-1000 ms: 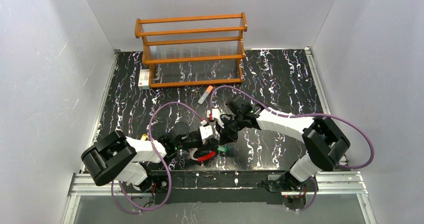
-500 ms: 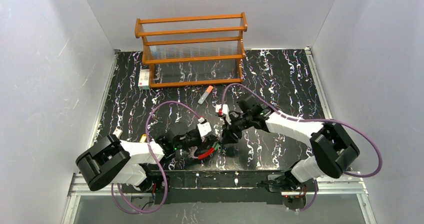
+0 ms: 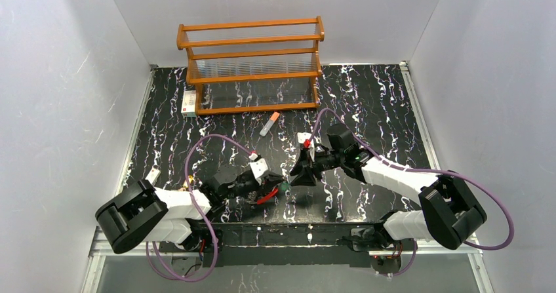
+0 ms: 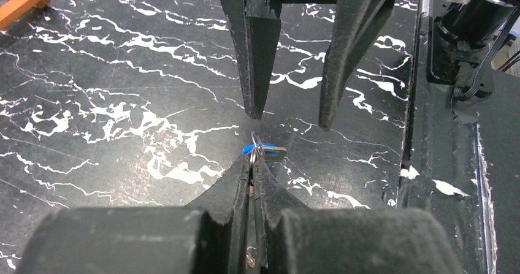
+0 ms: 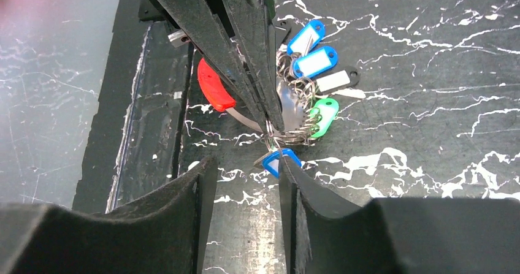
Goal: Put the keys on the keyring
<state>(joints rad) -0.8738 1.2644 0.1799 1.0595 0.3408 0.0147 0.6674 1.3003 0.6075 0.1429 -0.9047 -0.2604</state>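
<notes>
At left hand [image 5: 268, 127] tips, keyring [image 5: 214, 96] pinched.

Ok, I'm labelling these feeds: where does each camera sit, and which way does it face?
Top external: above and behind the arms, looking down on the table; both arms show, left gripper facing right gripper.
Left wrist: on that wrist, looking past its own shut fingers at the open right gripper.
Right wrist: on that wrist, looking between its own open fingers at the left gripper, keyring and keys.
Both wrist views share the blue key.
</notes>
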